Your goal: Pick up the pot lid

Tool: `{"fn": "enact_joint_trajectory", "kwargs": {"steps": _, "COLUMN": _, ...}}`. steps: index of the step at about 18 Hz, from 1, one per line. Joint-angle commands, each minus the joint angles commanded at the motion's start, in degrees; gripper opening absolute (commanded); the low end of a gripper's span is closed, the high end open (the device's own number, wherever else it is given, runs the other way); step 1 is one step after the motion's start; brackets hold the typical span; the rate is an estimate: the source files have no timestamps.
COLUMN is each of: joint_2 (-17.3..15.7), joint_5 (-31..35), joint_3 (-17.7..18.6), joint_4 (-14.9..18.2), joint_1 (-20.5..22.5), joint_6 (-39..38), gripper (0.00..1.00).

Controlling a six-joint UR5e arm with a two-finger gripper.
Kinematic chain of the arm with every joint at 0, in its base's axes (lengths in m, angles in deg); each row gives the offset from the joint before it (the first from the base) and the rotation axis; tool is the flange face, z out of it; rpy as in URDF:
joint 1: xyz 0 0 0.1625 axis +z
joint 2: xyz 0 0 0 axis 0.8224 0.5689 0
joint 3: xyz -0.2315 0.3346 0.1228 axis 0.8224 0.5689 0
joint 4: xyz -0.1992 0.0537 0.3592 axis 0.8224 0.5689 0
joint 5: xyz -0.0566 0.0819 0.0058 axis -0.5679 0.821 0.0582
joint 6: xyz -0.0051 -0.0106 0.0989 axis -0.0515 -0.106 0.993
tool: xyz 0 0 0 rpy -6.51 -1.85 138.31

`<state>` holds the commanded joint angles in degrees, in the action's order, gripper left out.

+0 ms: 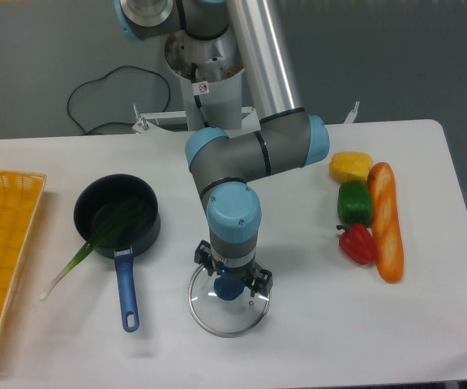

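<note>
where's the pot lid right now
The pot lid lies flat on the table, front centre of the camera view, directly beneath the gripper and just right of the pot's blue handle.

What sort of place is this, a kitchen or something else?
Probably a robotics lab staged as a kitchen: a robot arm at a plain white table, a pot and glass lid, and a loose cable behind.

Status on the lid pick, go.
Gripper low over pot lid, jaws wide open. Lid flat on table, beside the pot. Nothing else crowding it.
</note>
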<state>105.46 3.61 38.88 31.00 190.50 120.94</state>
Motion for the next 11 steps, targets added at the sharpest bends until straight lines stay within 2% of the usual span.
{"fn": "enact_joint_trajectory", "kwargs": {"steps": 8, "joint_2": 0.8, "joint_5": 0.0, "joint_3": 0.0, "joint_4": 0.0, "joint_1": -0.5, "joint_6": 0.0, "gripper": 1.00}}
{"fn": "enact_joint_trajectory", "kwargs": {"steps": 11, "joint_2": 1.0, "joint_5": 0.0, "joint_3": 0.0, "joint_4": 0.0, "joint_1": -0.5, "joint_6": 0.0, "gripper": 0.97}}
